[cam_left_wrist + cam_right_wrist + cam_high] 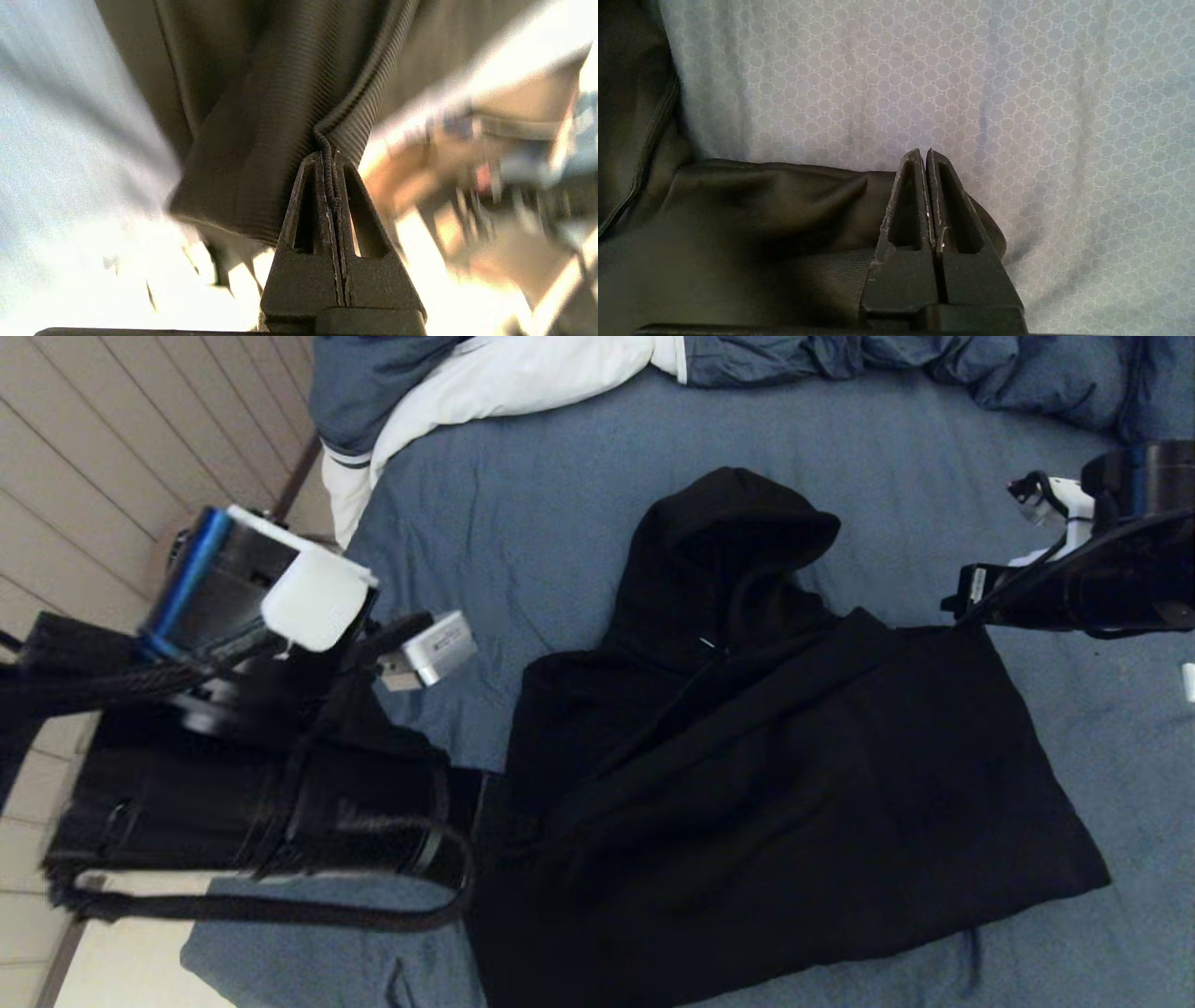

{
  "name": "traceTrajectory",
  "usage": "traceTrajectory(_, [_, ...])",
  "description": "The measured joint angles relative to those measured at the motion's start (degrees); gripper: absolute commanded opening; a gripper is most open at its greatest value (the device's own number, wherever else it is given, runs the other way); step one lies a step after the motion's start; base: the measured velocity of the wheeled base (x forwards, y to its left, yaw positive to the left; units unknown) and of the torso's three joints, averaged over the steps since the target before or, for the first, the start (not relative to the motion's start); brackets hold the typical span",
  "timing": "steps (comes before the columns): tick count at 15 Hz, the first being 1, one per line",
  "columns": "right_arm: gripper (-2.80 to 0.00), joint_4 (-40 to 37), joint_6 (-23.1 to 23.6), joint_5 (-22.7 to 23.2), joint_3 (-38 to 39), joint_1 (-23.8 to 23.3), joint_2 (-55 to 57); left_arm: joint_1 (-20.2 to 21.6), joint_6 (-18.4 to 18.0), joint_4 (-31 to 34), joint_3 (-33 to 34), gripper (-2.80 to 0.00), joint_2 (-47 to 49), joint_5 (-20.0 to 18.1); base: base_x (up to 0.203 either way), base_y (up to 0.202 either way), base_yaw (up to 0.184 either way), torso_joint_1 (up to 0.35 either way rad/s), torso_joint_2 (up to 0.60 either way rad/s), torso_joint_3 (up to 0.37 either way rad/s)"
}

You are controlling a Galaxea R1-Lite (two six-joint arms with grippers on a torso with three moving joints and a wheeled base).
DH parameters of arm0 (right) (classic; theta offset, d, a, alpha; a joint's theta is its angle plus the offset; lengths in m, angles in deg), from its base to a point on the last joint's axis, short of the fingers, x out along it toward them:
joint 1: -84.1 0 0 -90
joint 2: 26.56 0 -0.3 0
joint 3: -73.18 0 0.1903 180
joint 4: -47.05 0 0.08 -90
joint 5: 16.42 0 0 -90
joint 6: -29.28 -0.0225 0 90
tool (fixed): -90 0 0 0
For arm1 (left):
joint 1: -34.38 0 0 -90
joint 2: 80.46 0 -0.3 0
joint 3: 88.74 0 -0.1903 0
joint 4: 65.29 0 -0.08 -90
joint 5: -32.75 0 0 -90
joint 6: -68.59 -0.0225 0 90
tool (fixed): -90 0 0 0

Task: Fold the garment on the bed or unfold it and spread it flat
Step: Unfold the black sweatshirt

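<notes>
Blue-grey bed (579, 495) carries the garment (775, 784), hood toward the duvet (840, 359); left gripper (329, 186), clamped on its ribbed edge, is nearer than the closed, empty right gripper (927, 158).

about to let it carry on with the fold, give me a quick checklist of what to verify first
1. Left tool shut on the large black zip-up hooded sweatshirt, ribbed edge pinched: ok.
2. Right tool shut, grip on the fabric: cannot tell; its tips sit at the sweatshirt's edge.
3. Body of the sweatshirt lying on the wide blue-grey textured bed: ok.
4. Hood flat, pointing to the far side: ok.
5. Puffy blue-grey duvet with white lining apart from the sweatshirt: ok.
</notes>
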Motion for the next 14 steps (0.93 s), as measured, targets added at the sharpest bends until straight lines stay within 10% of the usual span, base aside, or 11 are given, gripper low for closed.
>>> traceTrajectory(14, [-2.8,0.3,-1.3,4.5,7.2,8.1,-8.9,-5.5,2.2,1.0,5.6,-2.8,-2.4,-0.2,0.0,0.0,0.0,0.0,0.0,0.0])
